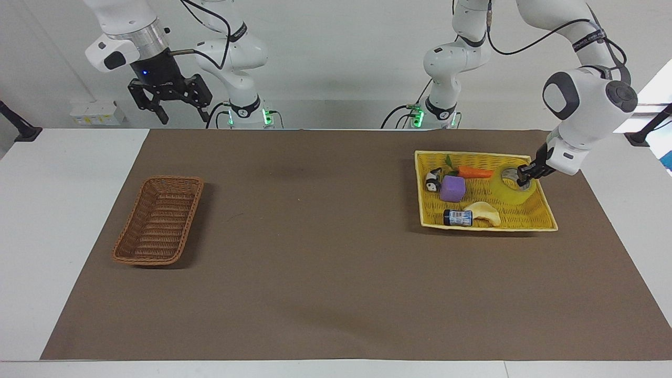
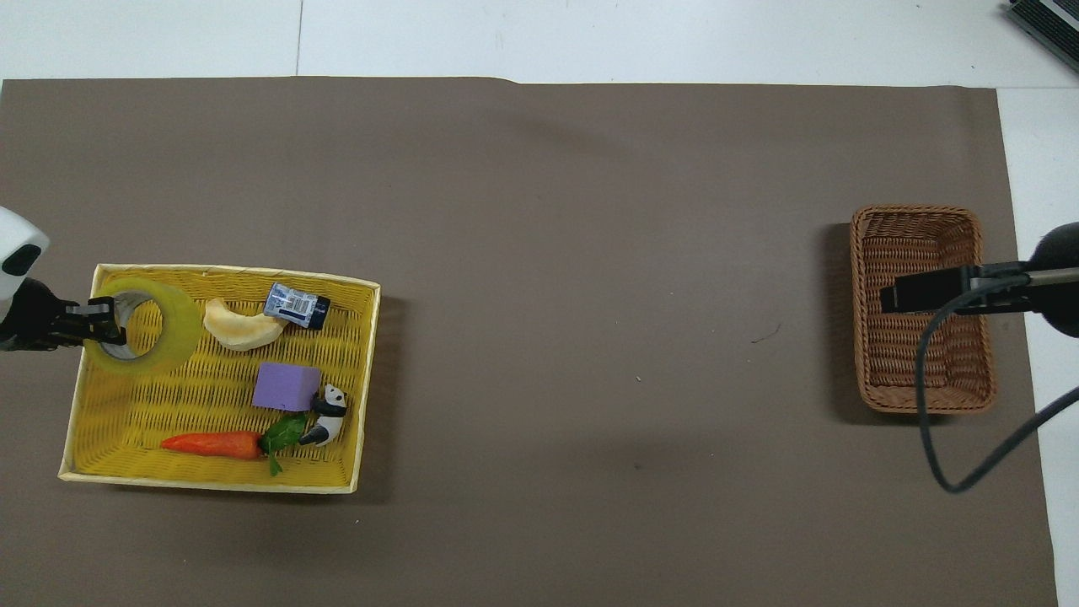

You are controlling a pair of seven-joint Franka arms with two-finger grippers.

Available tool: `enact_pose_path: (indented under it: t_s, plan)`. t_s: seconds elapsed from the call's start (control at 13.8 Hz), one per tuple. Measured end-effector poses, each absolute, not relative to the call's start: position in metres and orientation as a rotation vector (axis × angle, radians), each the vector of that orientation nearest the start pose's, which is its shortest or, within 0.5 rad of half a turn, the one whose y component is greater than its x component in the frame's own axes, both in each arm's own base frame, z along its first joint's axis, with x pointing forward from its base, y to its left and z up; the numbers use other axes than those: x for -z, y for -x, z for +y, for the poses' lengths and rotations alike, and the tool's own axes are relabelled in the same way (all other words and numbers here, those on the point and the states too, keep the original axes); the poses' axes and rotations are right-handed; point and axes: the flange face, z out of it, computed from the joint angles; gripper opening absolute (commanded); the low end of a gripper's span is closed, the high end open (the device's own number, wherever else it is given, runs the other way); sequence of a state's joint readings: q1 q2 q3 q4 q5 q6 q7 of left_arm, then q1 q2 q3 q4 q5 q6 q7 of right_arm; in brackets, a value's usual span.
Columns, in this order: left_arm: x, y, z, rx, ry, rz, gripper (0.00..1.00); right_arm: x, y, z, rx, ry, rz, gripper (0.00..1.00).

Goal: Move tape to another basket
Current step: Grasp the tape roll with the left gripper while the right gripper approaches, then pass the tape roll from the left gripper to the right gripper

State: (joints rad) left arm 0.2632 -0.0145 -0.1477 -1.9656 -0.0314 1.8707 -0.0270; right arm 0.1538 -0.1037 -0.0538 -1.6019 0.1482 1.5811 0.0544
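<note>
The tape, a yellowish translucent roll, hangs tilted a little above the yellow basket, over the corner at the left arm's end. My left gripper is shut on the roll's wall, one finger inside the core. The brown wicker basket stands with nothing in it at the right arm's end of the table. My right gripper hangs open, high above the table; from overhead it overlaps the brown basket.
In the yellow basket lie a purple block, a carrot, a panda figure, a pale banana-like piece and a small dark bottle. A brown mat covers the table between the baskets.
</note>
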Motion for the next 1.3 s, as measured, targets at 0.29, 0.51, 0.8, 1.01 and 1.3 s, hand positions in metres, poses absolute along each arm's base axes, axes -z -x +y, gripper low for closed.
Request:
enact_pose_path:
  t_s: [0.29, 0.51, 0.8, 1.01, 1.3]
  plan:
    - [-0.503, -0.549, 0.026, -0.110, 3.209, -0.179, 0.00, -0.663, -0.522, 0.107, 0.138, 2.849, -0.079, 1.00]
    - [-0.514, -0.551, -0.026, -0.104, 3.244, -0.166, 0.00, -0.657, -0.518, 0.161, 0.111, 2.809, -0.005, 1.00]
    - [-0.517, -0.545, -0.098, -0.156, 3.405, -0.106, 0.00, -0.630, -0.521, 0.232, 0.078, 2.716, -0.074, 1.00]
    - [-0.521, -0.540, -0.132, -0.188, 3.537, -0.017, 0.00, -0.608, -0.526, 0.265, 0.050, 2.622, -0.070, 1.00]
    - [-0.526, -0.534, -0.161, -0.192, 3.646, 0.161, 0.00, -0.578, -0.521, 0.301, 0.052, 2.496, -0.012, 1.00]
